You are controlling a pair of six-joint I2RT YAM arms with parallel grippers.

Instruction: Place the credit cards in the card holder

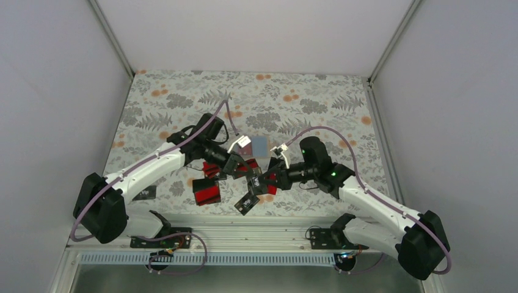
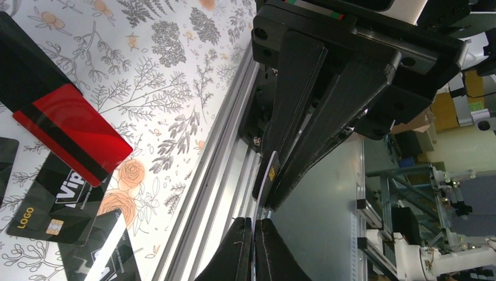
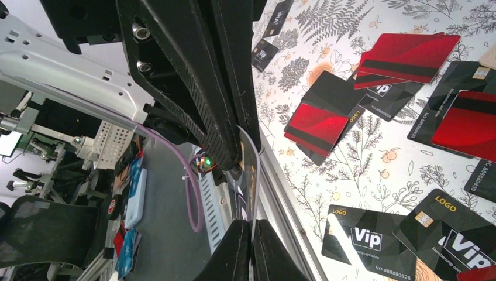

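I have both grippers pinched shut on a single card (image 2: 271, 174). My left gripper (image 2: 252, 246) holds one end and my right gripper (image 3: 252, 246) the other. The card is off the tabletop (image 1: 183, 104) and edge-on to both wrist cameras. It spans from one pair of fingertips to the other, but I cannot tell whether that span is its long side.

The card holder (image 1: 261, 146) lies open on the tabletop just to the far side of this joined grip, pale inside up. From above, my left gripper looks slightly the nearer to it. I judge that one gripper must let go before the other can carry the card away from me to the holder. The other credit cards (image 3: 319, 120) lie flat, scattered near and left of my grippers.
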